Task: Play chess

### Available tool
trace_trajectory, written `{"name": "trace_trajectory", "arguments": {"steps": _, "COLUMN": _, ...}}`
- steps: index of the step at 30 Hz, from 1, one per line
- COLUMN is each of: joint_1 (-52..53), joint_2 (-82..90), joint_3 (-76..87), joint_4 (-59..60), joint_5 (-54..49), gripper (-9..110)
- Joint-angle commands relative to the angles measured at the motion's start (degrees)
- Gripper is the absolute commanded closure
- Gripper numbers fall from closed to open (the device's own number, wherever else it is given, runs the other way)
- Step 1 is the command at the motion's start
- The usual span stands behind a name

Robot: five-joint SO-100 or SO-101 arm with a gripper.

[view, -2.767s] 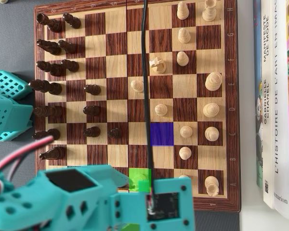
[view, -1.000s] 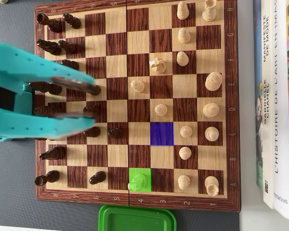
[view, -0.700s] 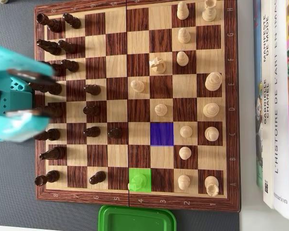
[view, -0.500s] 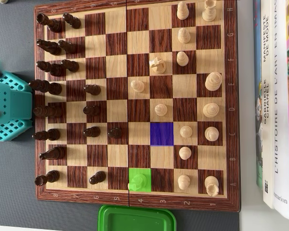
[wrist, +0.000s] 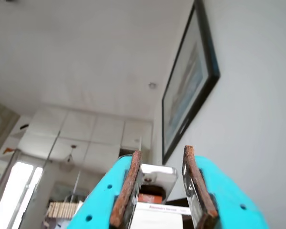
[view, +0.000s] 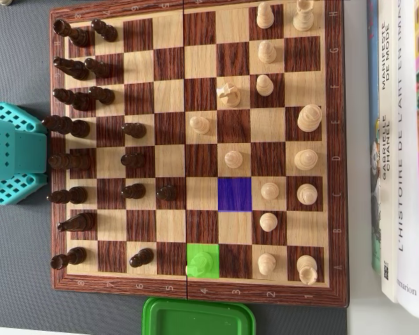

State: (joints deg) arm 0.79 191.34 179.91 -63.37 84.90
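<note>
My gripper (wrist: 164,183) points up at the ceiling, jaws apart, gripping nothing. In the overhead view the chessboard (view: 195,285) fills the frame; a pale piece (view: 200,264) sits on the green square, bottom centre.

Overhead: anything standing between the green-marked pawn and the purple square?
Nothing: the green-marked pawn and purple square are a knight's move apart; no piece between.
</note>
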Motion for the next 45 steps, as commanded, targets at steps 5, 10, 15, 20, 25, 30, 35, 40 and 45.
{"name": "trace_trajectory", "arguments": {"steps": 5, "joint_1": -0.2, "joint_2": 0.5, "joint_3": 1.1, "joint_4": -16.0, "joint_5": 0.3, "gripper": 88}}
{"name": "trace_trajectory", "arguments": {"steps": 10, "joint_1": -0.2, "joint_2": 0.5, "joint_3": 1.1, "joint_4": -25.0, "joint_5": -0.1, "gripper": 88}}
{"name": "trace_trajectory", "arguments": {"steps": 15, "joint_1": -0.2, "joint_2": 0.5, "joint_3": 1.1, "joint_4": -31.4, "joint_5": -0.2, "gripper": 88}}
{"name": "trace_trajectory", "arguments": {"steps": 20, "joint_1": -0.2, "joint_2": 0.5, "joint_3": 1.1, "joint_4": -36.4, "joint_5": -0.2, "gripper": 88}}
{"name": "trace_trajectory", "arguments": {"steps": 25, "joint_1": -0.2, "joint_2": 0.5, "joint_3": 1.1, "joint_4": -40.1, "joint_5": 0.2, "gripper": 88}}
{"name": "trace_trajectory", "arguments": {"steps": 30, "joint_1": -0.2, "joint_2": 0.5, "joint_3": 1.1, "joint_4": -40.1, "joint_5": 0.3, "gripper": 88}}
{"name": "trace_trajectory", "arguments": {"steps": 35, "joint_1": 0.2, "joint_2": 0.5, "joint_3": 1.1, "joint_4": -40.1, "joint_5": 0.3, "gripper": 88}}
{"name": "trace_trajectory", "arguments": {"steps": 40, "joint_1": 0.2, "joint_2": 0.5, "joint_3": 1.1, "joint_4": -40.1, "joint_5": 0.3, "gripper": 88}}
{"name": "trace_trajectory", "arguments": {"steps": 45, "joint_1": 0.2, "joint_2": 0.5, "joint_3": 1.1, "joint_4": -40.1, "joint_5": 0.3, "gripper": 88}}
